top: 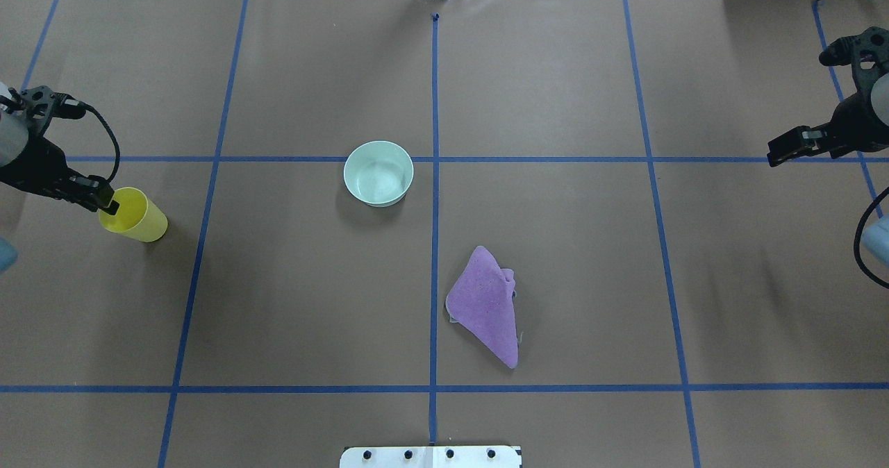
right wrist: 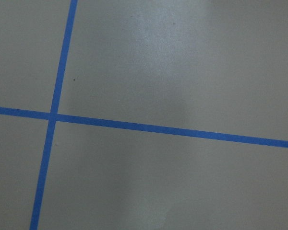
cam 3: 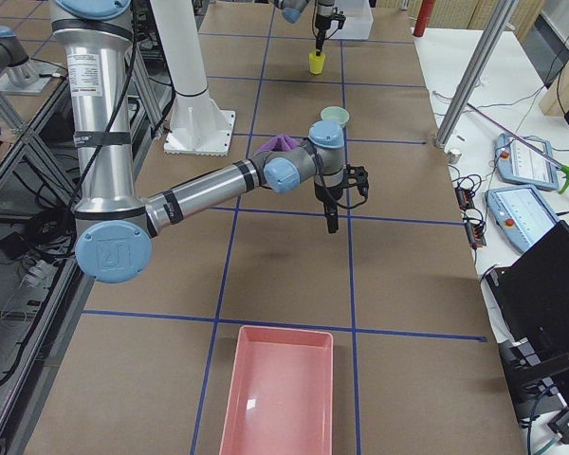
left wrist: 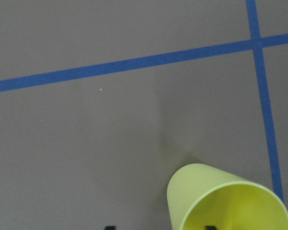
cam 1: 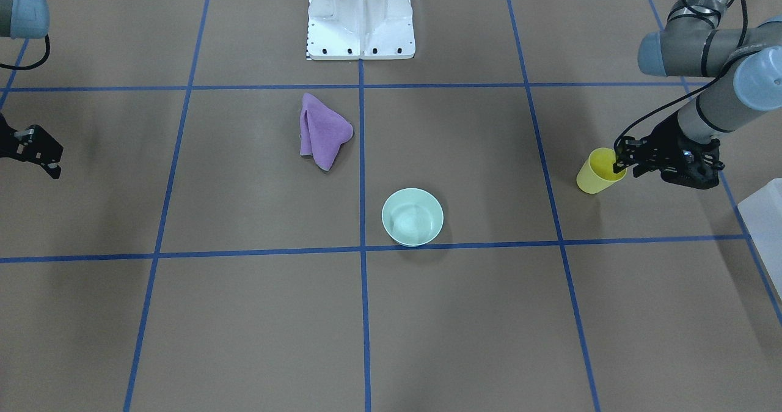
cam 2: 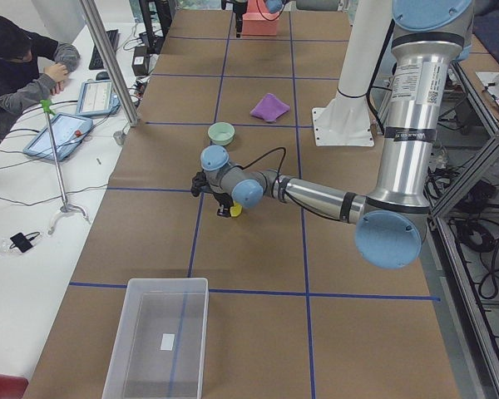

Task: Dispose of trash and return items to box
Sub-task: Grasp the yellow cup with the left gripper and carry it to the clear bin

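Overhead exterior shows the yellow cup (top: 139,218) far over on the robot's left side of the table (top: 625,280), upright with its mouth up, just left of a blue tape line (top: 201,246). The left gripper (top: 104,204) is at the cup's rim, on the side away from the table's centre. In the left wrist view one fingertip (left wrist: 210,227) is inside the cup and the other (left wrist: 110,227) is outside it. The cup wall stands between them with a clear gap on the outer side, so the jaws are spread and not clamped on it.

The clear box (cam 2: 121,349) lies at the table's left end, well apart from the cup, and only its corner (cam 1: 763,216) shows in the front view. A pale green bowl (top: 378,173) sits upright near the table's middle, touching a tape line on the side away from the robot. A crumpled purple cloth (top: 486,301) lies between the bowl and the robot's base (top: 430,456), just right of the centre tape line.

The right gripper (top: 781,150) hangs above bare table on the robot's right, well apart from every item. Its fingers are wide apart, and its wrist camera shows only paper and tape. A pink bin (cam 3: 275,398) lies at the table's right end. A person (cam 2: 17,66) sits at a side desk across the table from the robot.
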Controlling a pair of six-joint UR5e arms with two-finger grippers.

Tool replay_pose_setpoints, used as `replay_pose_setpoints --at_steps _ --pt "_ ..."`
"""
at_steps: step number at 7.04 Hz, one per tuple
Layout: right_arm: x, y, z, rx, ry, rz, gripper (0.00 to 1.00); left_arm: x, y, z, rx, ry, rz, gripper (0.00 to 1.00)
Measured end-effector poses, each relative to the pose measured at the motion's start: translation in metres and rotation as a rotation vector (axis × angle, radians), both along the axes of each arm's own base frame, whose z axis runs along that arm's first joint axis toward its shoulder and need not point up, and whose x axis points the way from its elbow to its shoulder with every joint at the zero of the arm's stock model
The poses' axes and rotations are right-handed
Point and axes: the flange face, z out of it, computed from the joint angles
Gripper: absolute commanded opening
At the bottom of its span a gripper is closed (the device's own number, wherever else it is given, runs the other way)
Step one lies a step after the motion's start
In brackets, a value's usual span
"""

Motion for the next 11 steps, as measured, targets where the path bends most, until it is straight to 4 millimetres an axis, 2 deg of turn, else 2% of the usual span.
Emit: replay_pose_setpoints --at_steps 3,4,5,6,7,9,11 --pt "-0.001 0.000 0.000 0.003 0.003 -0.001 1.00 -0.001 0.002 -0.015 0.020 0.031 0.003 0.00" --pt "-0.001 0.000 0.000 0.004 0.004 0.000 1.00 -0.012 0.001 -0.023 0.020 0.052 -0.006 0.00" --pt "-0.001 0.000 0.000 0.005 0.004 0.000 1.00 -0.040 -0.006 -0.028 0.015 0.074 -0.043 0.00" --pt "-0.002 0.000 0.000 0.005 0.004 -0.001 1.00 -0.080 -0.015 -0.027 0.010 0.088 -0.103 0.00" --pt "-0.002 0.000 0.000 0.005 0.004 -0.001 1.00 -0.124 -0.026 -0.017 0.007 0.085 -0.169 0.00" --pt "-0.003 0.000 0.000 0.004 0.004 -0.003 1.00 -0.217 -0.050 0.035 0.020 0.024 -0.230 0.00" --pt "-0.005 0.001 0.001 0.002 0.005 -0.006 1.00 -0.290 -0.083 0.084 0.013 -0.025 -0.236 0.00"
